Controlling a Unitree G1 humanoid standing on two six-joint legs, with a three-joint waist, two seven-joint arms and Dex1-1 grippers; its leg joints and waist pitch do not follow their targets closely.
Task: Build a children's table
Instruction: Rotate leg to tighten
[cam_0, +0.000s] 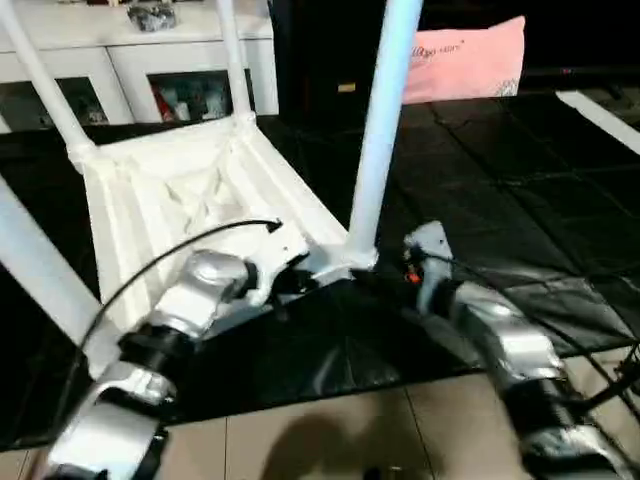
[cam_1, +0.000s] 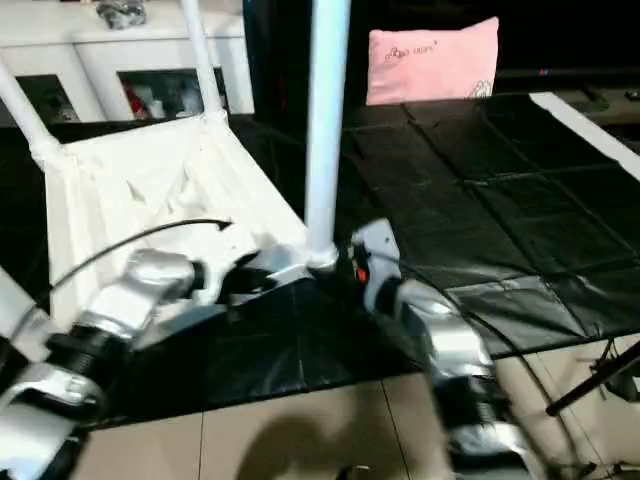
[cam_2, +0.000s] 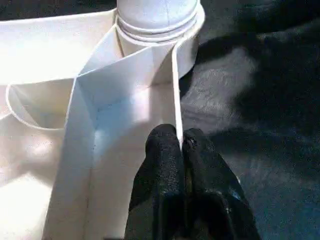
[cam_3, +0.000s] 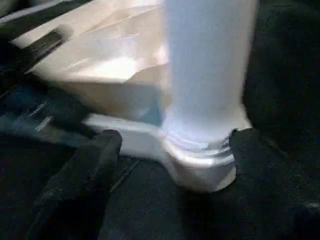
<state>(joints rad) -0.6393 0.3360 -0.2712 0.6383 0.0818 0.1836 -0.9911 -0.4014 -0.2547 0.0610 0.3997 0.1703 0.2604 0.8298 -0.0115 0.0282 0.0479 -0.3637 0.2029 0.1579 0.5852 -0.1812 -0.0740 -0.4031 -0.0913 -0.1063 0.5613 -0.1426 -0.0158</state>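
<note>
Now | ribbed white plastic tabletop (cam_0: 190, 190) | smooth tapered tube leg (cam_0: 383, 120)

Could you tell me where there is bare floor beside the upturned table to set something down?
The black mat lies bare between the near leg, the pink cushion and a white strip. It is crowded at the tabletop's near corner, where the left gripper pinches the rim and the right gripper straddles the socket.

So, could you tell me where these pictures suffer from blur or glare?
Right wrist view: the leg and tabletop are smeared by motion blur. Left wrist view: sharp, though the ribs glare white. Eye views: soft, the forearms shiny.
</note>
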